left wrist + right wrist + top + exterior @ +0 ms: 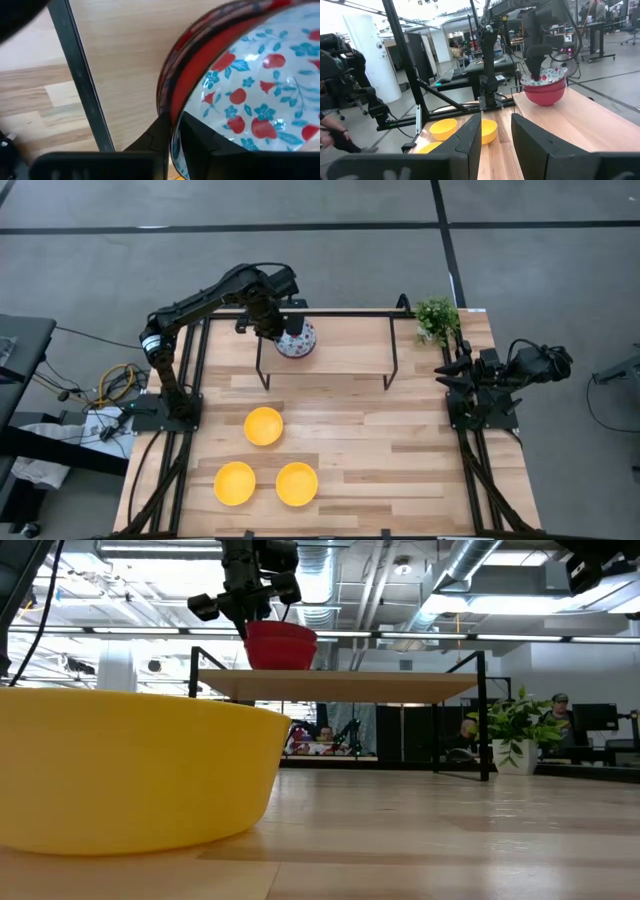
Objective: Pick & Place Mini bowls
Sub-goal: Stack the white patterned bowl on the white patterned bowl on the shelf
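Reaching over the raised wooden shelf (330, 350) at the far side of the table (400, 470), the left gripper (285, 330) sits right on the rim of the stacked red patterned bowls (297, 341). Up close, its two fingers (192, 137) straddle the top bowl's rim, one inside on the white floral face, one outside against the red wall, with only a narrow gap between them; whether they pinch the rim or have just let go, I cannot tell. From table height the red stack (281, 645) rests on the shelf board, left of its middle, gripper directly above it. Down on the table, three yellow bowls (264, 425) wait on the near left: one alone, two side by side nearer the front edge. Over on the right, the right gripper (448, 370) hovers at the table's right edge near the small green plant (437, 317), fingers (470, 137) apart, holding nothing.
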